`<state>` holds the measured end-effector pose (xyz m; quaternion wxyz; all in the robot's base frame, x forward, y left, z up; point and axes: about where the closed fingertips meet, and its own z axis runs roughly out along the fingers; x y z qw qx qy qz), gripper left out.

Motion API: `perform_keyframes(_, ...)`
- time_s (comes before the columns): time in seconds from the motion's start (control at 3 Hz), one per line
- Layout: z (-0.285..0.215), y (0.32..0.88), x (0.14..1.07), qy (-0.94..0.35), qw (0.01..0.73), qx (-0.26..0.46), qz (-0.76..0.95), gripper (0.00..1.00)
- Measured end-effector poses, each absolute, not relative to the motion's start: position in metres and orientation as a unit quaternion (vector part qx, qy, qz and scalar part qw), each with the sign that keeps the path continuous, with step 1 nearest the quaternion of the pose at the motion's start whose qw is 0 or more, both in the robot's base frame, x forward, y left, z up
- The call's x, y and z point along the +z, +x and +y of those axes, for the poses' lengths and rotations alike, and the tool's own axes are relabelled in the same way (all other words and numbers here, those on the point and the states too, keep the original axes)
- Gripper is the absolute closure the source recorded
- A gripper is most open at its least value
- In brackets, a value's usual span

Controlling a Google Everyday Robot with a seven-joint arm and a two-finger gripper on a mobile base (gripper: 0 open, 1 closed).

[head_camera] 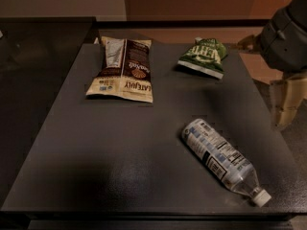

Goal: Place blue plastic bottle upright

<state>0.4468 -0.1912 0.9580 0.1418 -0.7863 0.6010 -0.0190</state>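
Note:
The blue plastic bottle (221, 161) lies on its side on the dark table (120, 147), at the front right. Its white cap points to the front right corner and its base points to the table's middle. It is clear, with a white and pale-blue label. My gripper (287, 99) hangs off the table's right edge, up and to the right of the bottle and well apart from it. It holds nothing that I can see. The grey arm (287, 35) rises above it at the top right.
A brown snack bag (123, 68) lies flat at the back left of the table. A green snack bag (203, 56) lies at the back right, close to the arm. A dark counter (43, 47) adjoins the table on the left.

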Motion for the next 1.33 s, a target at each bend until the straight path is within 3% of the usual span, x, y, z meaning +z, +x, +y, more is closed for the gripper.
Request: perform_keyframes(1.33,-0.186,0.389,0.926,-0.961,0.09,-0.039,0.257,0.0)
